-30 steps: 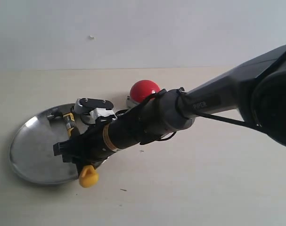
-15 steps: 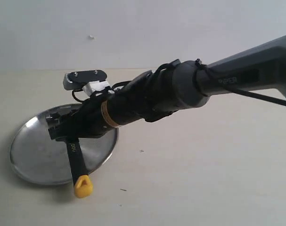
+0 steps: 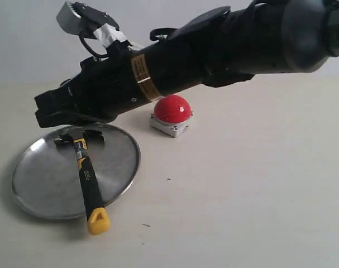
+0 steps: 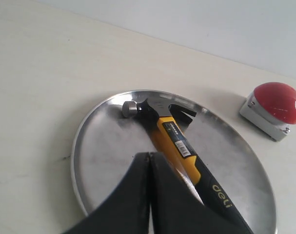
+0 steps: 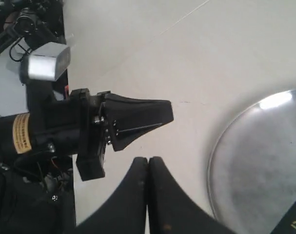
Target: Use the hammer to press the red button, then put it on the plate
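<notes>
Both claws are clenched empty, the right claw (image 3: 46, 114) above the plate (image 3: 35, 192) where the hammer (image 3: 86, 176) lies, probably head-heavy, so we would grasp its grippy black handle near the yellow neck.

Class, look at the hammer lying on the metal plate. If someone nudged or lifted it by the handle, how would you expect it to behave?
The hammer looks rigid, so it should not flex. Its dark metal head rests on the plate, so it probably feels head-heavy if lifted by the handle. The yellow end overhangs the rim, so a nudge there could likely pivot or slide it across the smooth metal.
</notes>
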You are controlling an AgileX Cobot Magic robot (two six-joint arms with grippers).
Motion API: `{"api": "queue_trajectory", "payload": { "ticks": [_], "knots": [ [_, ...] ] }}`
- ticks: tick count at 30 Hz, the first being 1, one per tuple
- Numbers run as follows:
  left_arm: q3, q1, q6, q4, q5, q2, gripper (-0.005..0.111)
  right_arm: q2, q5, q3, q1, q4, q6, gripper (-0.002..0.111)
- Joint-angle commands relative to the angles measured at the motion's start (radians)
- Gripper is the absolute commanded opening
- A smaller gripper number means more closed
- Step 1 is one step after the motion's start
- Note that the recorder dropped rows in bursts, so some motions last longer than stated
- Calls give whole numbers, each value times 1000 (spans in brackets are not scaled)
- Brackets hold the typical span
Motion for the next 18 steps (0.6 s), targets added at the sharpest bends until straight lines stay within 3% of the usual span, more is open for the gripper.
{"api": "queue_trajectory", "payload": {
  "ticks": [1, 4, 8, 18],
  "knots": [
    [4, 4, 0, 1, -12, -4, 0, -112, 128, 147, -8, -8, -90, 0],
    [4, 4, 0, 1, -12, -4, 0, -250, 471, 358, -8, -8, -154, 0],
    [4, 4, 0, 1, -12, -4, 0, -474, 766, 619, -6, -8, -161, 0],
    [4, 4, 0, 1, -12, -4, 0, -1087, 919, 984, -6, -8, -63, 0]
  ]
}}
